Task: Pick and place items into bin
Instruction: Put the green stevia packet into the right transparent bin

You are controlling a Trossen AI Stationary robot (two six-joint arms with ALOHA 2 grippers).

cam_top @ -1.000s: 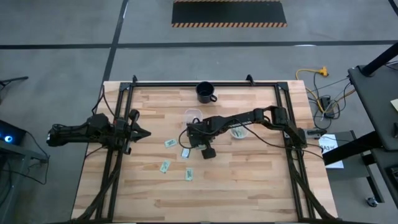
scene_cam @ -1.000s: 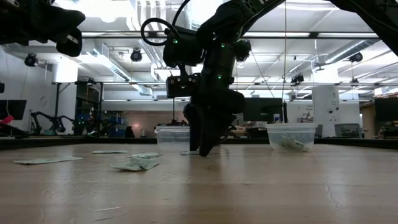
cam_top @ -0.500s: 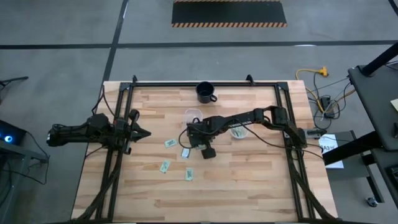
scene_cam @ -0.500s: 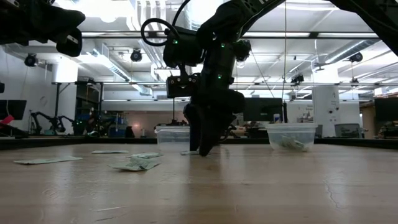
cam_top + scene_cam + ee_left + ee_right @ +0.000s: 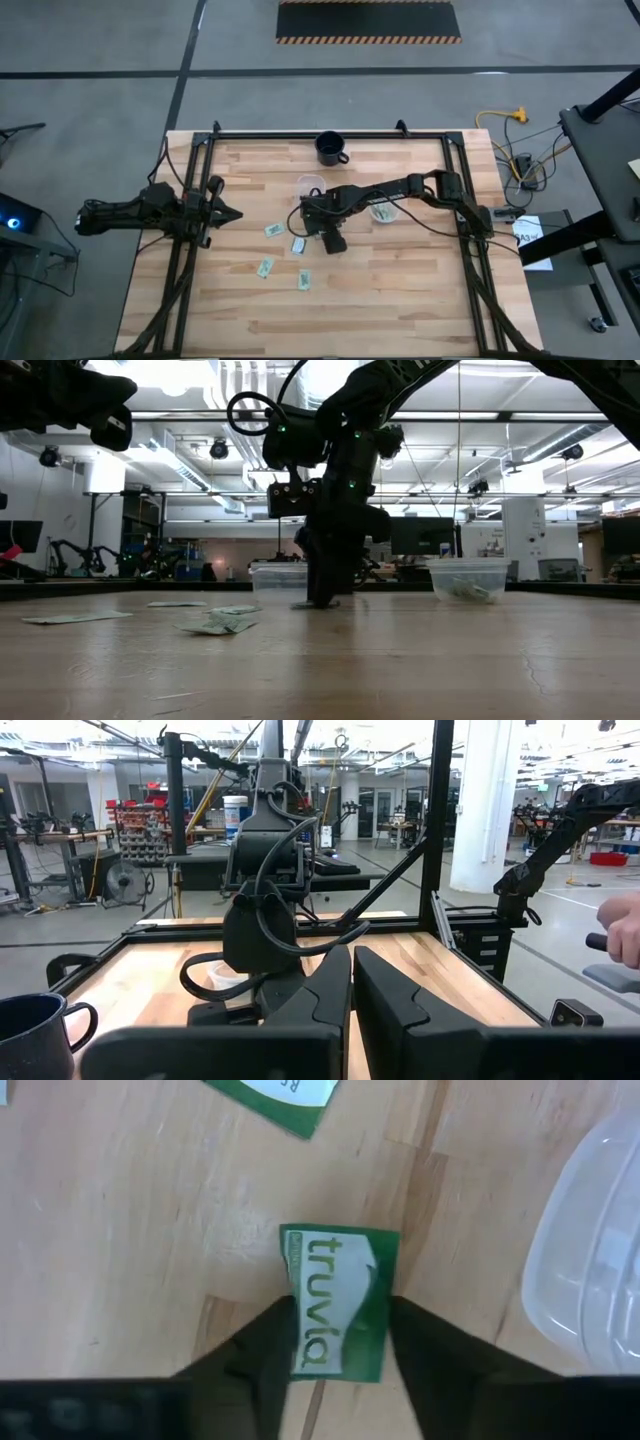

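Green packet between right gripper's closing fingers; clear cup beside; left gripper closed, empty.

Near half of the tabletop is bare wood, open for a pass. Mid-table is crowded: right arm stretches low from the right edge across to the centre, over one clear cup, with a second clear cup and the dark mug toward the far edge. Loose packets dot the wood left of centre; left gripper sits at the left edge.
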